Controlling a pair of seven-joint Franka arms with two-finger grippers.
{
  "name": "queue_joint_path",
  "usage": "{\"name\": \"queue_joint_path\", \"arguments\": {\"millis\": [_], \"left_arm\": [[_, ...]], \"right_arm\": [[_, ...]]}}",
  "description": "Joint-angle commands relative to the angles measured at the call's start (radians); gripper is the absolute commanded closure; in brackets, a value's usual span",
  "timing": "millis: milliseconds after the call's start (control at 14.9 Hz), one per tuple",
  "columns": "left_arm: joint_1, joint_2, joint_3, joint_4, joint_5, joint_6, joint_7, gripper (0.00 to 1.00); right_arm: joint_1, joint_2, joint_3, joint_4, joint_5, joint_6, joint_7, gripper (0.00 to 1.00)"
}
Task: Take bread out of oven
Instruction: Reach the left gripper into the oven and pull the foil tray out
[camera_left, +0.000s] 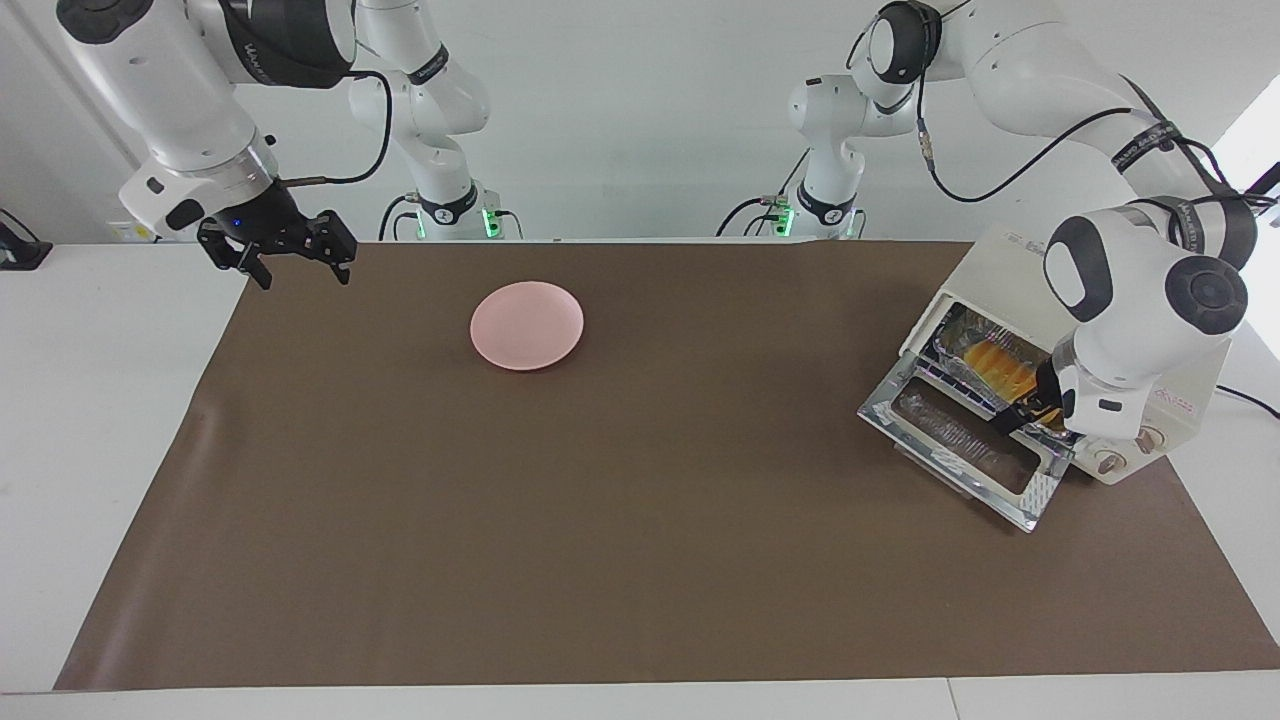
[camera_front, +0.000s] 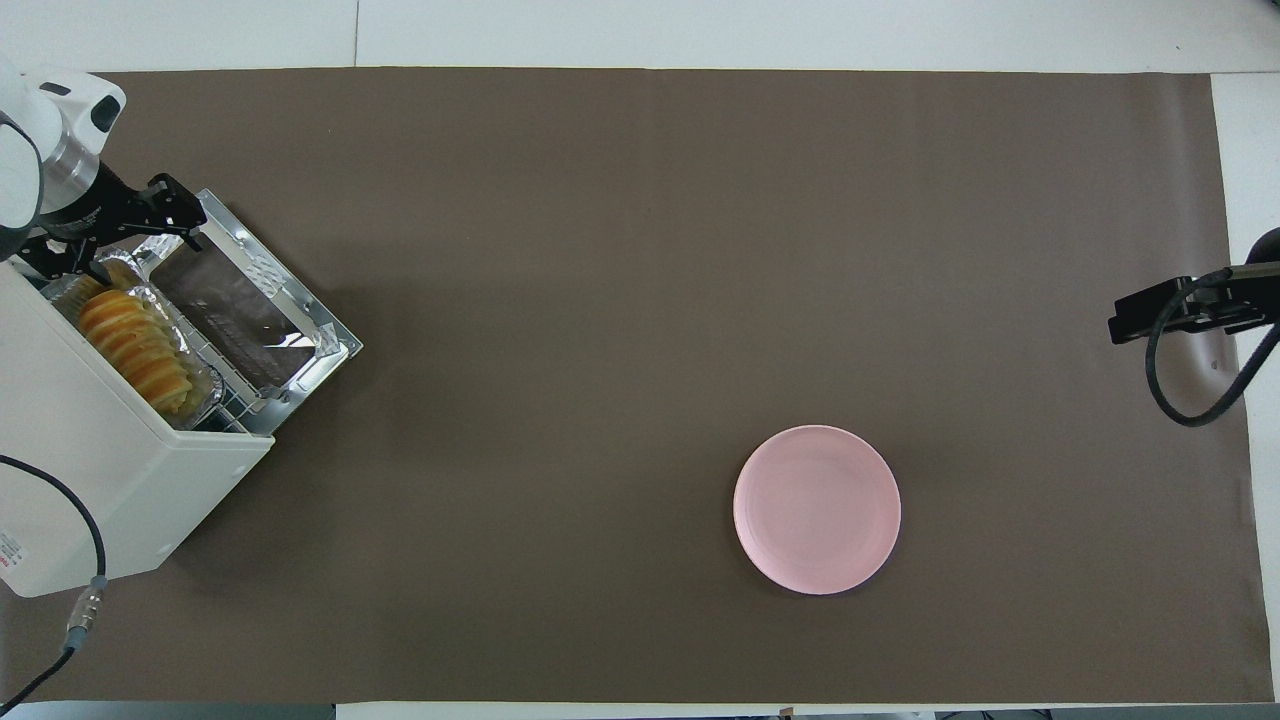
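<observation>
Facing view: left pincer (camera_left: 1022, 412) open at bread (camera_left: 995, 362).

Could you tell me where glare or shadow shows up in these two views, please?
Overhead view: a bright patch of glare sits on the glass door of the oven, and the pink plate throws a soft shadow on the brown mat. Facing view: the door reflects only faintly; window light washes out the corner above the left arm.

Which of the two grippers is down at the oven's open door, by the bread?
The left gripper: it is at the oven's open mouth, by the end of the bread in its foil tray. The right gripper waits in the air at its own end, away from the pink plate.
</observation>
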Motion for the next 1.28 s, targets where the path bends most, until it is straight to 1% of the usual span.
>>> {"name": "queue_joint_path", "arguments": {"millis": [0, 134, 403, 470, 538, 605, 672, 739, 806, 1075, 1209], "left_arm": [[-0.034, -0.032, 0.003, -0.092, 0.038, 0.055, -0.079, 0.0], [-0.035, -0.037, 0.003, -0.142, 0.039, 0.089, -0.084, 0.0], [-0.036, -0.044, 0.003, -0.196, 0.064, 0.116, -0.087, 0.0], [-0.036, -0.049, 0.003, -0.211, 0.065, 0.125, -0.087, 0.05], [-0.035, -0.052, 0.003, -0.217, 0.065, 0.132, -0.087, 0.21], [-0.033, -0.052, 0.003, -0.221, 0.065, 0.13, -0.084, 0.44], [-0.028, -0.055, 0.003, -0.231, 0.065, 0.133, -0.084, 0.56], [-0.027, -0.06, 0.002, -0.233, 0.065, 0.135, -0.084, 0.75], [-0.027, -0.06, 0.002, -0.233, 0.065, 0.138, -0.082, 0.99], [-0.033, -0.058, 0.0, -0.228, 0.065, 0.142, -0.075, 1.0], [-0.05, -0.049, 0.0, -0.199, 0.058, 0.144, -0.076, 1.0]], "right_arm": [[-0.008, -0.012, 0.001, -0.012, 0.012, 0.004, -0.023, 0.0], [-0.008, -0.012, 0.001, -0.012, 0.012, 0.004, -0.023, 0.0], [-0.008, -0.014, 0.001, -0.012, 0.012, -0.022, -0.023, 0.0], [-0.008, -0.014, 0.001, -0.012, 0.012, -0.022, -0.023, 0.0], [-0.008, -0.014, 0.001, -0.012, 0.012, -0.022, -0.024, 0.0], [-0.008, -0.014, 0.001, -0.012, 0.012, -0.022, -0.023, 0.0], [-0.008, -0.014, 0.001, -0.012, 0.012, -0.022, -0.024, 0.0], [-0.008, -0.014, 0.001, -0.012, 0.012, -0.022, -0.023, 0.0], [-0.008, -0.014, 0.001, -0.012, 0.012, -0.022, -0.024, 0.0], [-0.008, -0.014, 0.001, -0.012, 0.012, -0.022, -0.026, 0.0], [-0.012, -0.014, 0.001, -0.012, 0.012, -0.022, -0.024, 0.0]]}}
